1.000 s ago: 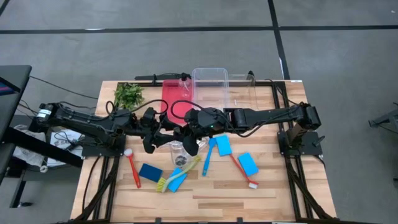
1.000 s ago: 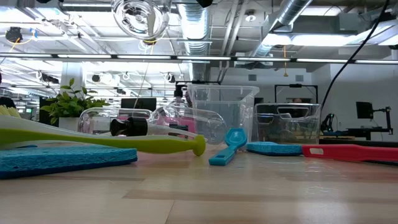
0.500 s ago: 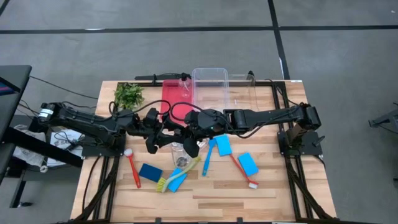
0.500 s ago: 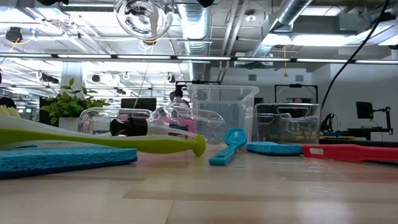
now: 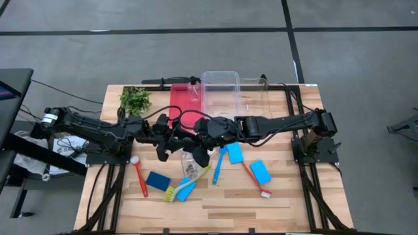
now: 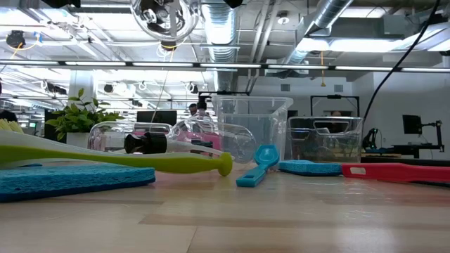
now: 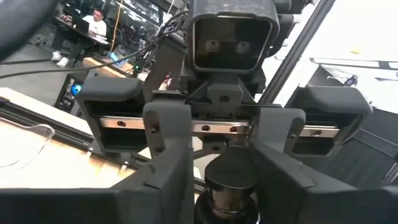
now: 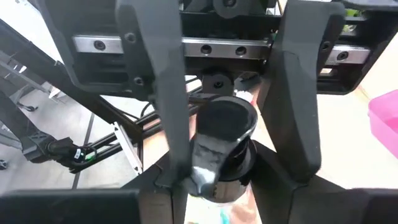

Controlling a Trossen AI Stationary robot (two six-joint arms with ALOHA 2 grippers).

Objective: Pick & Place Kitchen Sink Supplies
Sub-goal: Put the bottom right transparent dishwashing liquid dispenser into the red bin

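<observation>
Above the wooden table (image 5: pixel 261 202), a clear bottle (image 5: pixel 187 160) is gripped by the right gripper (image 5: pixel 196 153). Its black cap (image 7: pixel 231 186), toward nine o'clock, has just been closed in on by the left gripper (image 5: pixel 171 145); whether it is clamped cannot be told. A handover or uncapping is probably being prepared.

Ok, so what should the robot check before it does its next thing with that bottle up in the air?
1. Right gripper shut on the bottle: ok.
2. Left gripper lined up around the black cap: ok.
3. Left gripper's hold on the cap is firm: cannot tell.
4. Bottle lifted off the table: ok.
5. Table under the bottle bare, in case it drops: not ok, the yellow-green brush lies about there.
</observation>
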